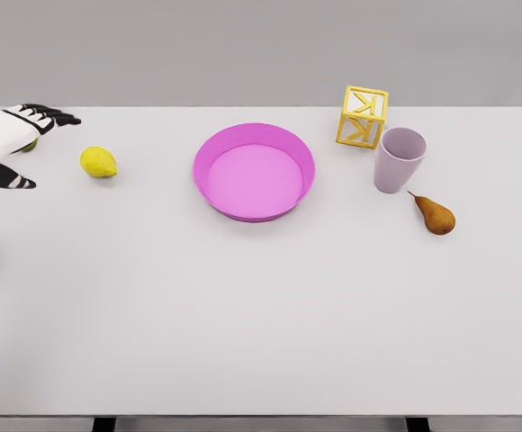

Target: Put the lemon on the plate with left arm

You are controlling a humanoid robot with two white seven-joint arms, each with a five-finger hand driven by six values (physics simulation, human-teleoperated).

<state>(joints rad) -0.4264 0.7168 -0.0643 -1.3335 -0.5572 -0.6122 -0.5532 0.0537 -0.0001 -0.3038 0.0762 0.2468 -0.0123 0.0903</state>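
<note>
Currently: left hand (13, 144) at table's (261, 324) far-left edge, fingers (54, 115) spread, holding nothing. Lemon (98, 162) on tabletop just right of hand, apart from it. Pink plate (254, 172) further right, centre. Yellow letter block (362, 116), lilac cup (398, 159), pear (435, 216) beyond, on the right.

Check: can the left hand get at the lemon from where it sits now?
Probably yes. The left hand is at the table's far left edge, fingers spread and holding nothing, and the lemon lies just to its right with bare table between them. Nothing blocks the way.
</note>
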